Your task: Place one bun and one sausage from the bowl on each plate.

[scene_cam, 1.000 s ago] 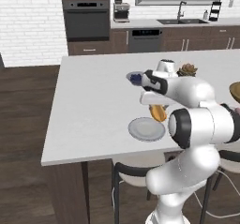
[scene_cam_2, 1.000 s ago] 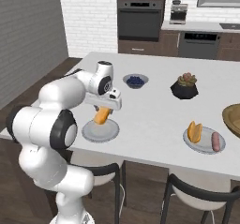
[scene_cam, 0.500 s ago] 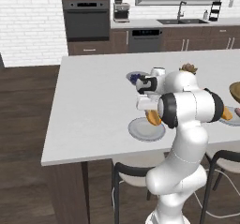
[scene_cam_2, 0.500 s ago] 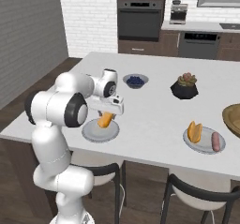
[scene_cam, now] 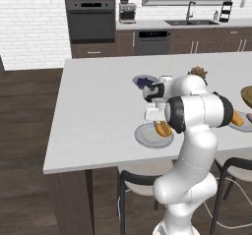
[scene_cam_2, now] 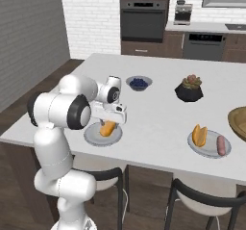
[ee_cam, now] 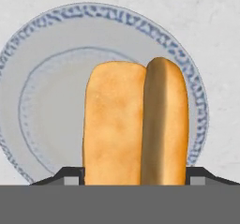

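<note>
A: Where is the gripper (scene_cam_2: pixel 109 123) right now?

B: Low over the near plate (scene_cam_2: pixel 94 136), at about 7 o'clock on the island counter (scene_cam_2: pixel 158 104) as the right base view shows it. In the hand view the two dark fingertips (ee_cam: pixel 70 175) sit on either side of a bun (ee_cam: pixel 136 124).

A: So the jaws are on the bun?

B: They stand about as far apart as the bun is wide, one at each flank. I cannot tell whether they press it or just bracket it. The bun's far end reaches toward 12 o'clock, short of the patterned rim of that plate (ee_cam: pixel 28 101).

A: And the rest of the task's things?

B: The second plate (scene_cam_2: pixel 207 147) lies at 4 o'clock on the counter, carrying another bun (scene_cam_2: pixel 199 135) with a sausage (scene_cam_2: pixel 221 145) beside it. The golden-brown bowl (scene_cam_2: pixel 238 121) is just beyond it at 3 o'clock, cut by the edge.

A: Anything else up there?

B: A small bowl of blue berries (scene_cam_2: pixel 139 83) at 11 o'clock and a black plant pot (scene_cam_2: pixel 189 90) near 1 o'clock. From the left base view the arm's elbow (scene_cam: pixel 197 112) hides part of the second plate.
</note>
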